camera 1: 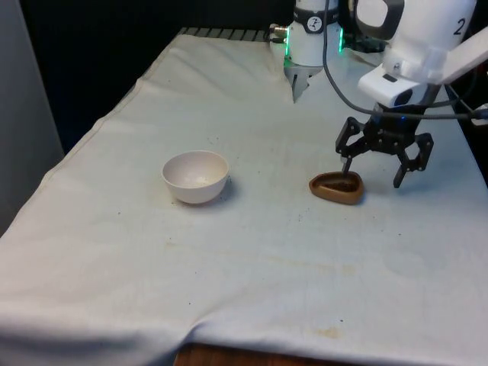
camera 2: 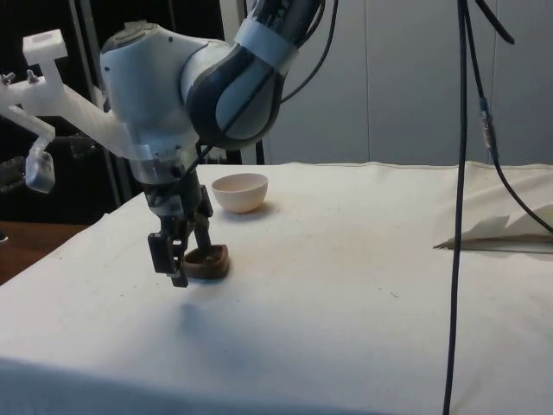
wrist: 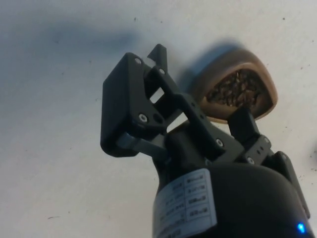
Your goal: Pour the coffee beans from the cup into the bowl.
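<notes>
Hovering low over the table, your black two-finger gripper [camera 1: 374, 172] has its fingers spread wide, gripping nothing, and the small brown rounded-triangular cup of coffee beans [camera 1: 335, 187] sits right at it. Look at the front view: one fingertip [camera 1: 345, 171] hangs over the cup's far rim, while the other finger is out past the cup toward the front view's right, well off it. So you're straddling one wall of the cup, not the whole cup. The wrist view backs that up: one finger [wrist: 246, 126] overlaps the rim of the cup [wrist: 240, 89] beside the dark beans, and the other sits over bare cloth.

The cup stands upright, mouth up, beans visible inside, and it's wider than tall. Its long axis runs roughly across the front view, with the narrower rounded end toward the front view's left. In the side view the gripper [camera 2: 181, 251] is down at rim height just beside the cup [camera 2: 207, 262].

The white round ceramic bowl [camera 1: 196, 176] stands well apart, toward the front view's left on the white cloth [camera 1: 252, 267], upright and apparently empty. My read: you'll want to pinch that rim wall next, then carry leftward.
</notes>
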Action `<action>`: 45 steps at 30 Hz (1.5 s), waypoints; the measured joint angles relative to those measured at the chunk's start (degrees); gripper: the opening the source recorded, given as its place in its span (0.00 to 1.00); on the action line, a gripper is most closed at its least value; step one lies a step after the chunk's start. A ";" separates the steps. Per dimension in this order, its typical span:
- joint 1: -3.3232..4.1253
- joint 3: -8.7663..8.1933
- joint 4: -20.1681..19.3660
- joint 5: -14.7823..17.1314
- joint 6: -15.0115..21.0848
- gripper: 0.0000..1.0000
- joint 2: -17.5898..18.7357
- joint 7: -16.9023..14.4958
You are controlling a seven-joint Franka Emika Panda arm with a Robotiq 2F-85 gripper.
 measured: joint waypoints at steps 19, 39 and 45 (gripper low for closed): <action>0.00 -1.03 -0.52 -2.98 3.09 1.00 0.97 1.95; 0.00 -1.26 -2.41 -4.81 4.81 1.00 0.69 3.55; 0.00 -1.32 -2.46 -4.98 4.87 1.00 0.69 3.67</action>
